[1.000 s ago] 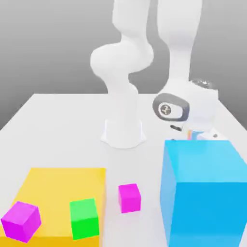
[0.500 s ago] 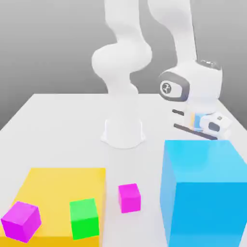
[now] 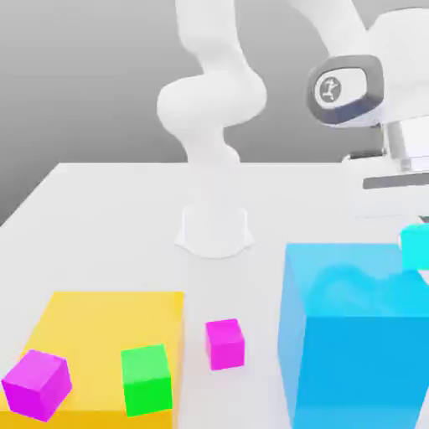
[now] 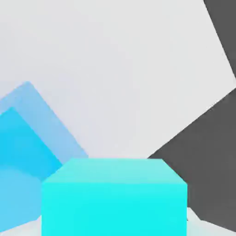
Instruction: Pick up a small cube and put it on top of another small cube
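The small cube (image 3: 415, 246), cyan, hangs in the air at the exterior view's far right, just above the back right corner of the big blue block (image 3: 352, 335). My gripper (image 3: 410, 228) is directly over it and shut on it. In the hand view the small cube (image 4: 114, 200) sits close in front of the camera, with the big blue block (image 4: 23, 156) beside it. The other small cube (image 3: 224, 343), hot pink, rests on the white table (image 3: 109, 218) between the yellow slab and the big blue block, well below the gripper and toward the exterior view's left of it.
A flat yellow slab (image 3: 92, 323) lies at the front on the exterior view's left. A green cube (image 3: 146, 379) and a violet-purple cube (image 3: 36, 384) stand on it. The arm's white base (image 3: 214, 230) stands mid-table. The big blue block rises tall between the gripper and the pink cube.
The hand has risen and swung toward the exterior view's right. The cyan cube has come up with it from behind the big blue block. The other cubes have not moved.
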Motion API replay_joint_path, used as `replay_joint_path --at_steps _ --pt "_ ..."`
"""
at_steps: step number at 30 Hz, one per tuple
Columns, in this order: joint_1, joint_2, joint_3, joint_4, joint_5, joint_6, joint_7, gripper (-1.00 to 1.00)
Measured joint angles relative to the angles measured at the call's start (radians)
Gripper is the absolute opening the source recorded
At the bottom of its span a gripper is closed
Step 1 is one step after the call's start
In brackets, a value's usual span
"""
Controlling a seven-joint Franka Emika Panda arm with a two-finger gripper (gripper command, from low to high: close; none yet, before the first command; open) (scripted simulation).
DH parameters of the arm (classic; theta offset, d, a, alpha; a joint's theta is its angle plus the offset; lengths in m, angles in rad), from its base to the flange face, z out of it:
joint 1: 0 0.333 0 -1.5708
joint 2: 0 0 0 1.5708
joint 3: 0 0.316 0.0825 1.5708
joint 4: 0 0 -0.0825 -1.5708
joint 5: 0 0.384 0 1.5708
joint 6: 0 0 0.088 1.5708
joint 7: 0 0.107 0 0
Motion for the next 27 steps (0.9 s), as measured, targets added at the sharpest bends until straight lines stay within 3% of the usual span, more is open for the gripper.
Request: replay_joint_path --at_steps 3,10,16,27 --pt "-0.101 -0.028 -0.068 -0.025 0.006 -0.041 0.074 -1.00" --pt "-0.223 -0.034 -0.183 -0.186 0.144 -0.125 0.253 -1.00" --pt "-0.182 0.016 -0.192 -0.217 0.233 -0.108 0.256 -1.00" --pt "-0.128 0.210 -0.196 -0.215 0.435 0.073 0.114 -1.00"
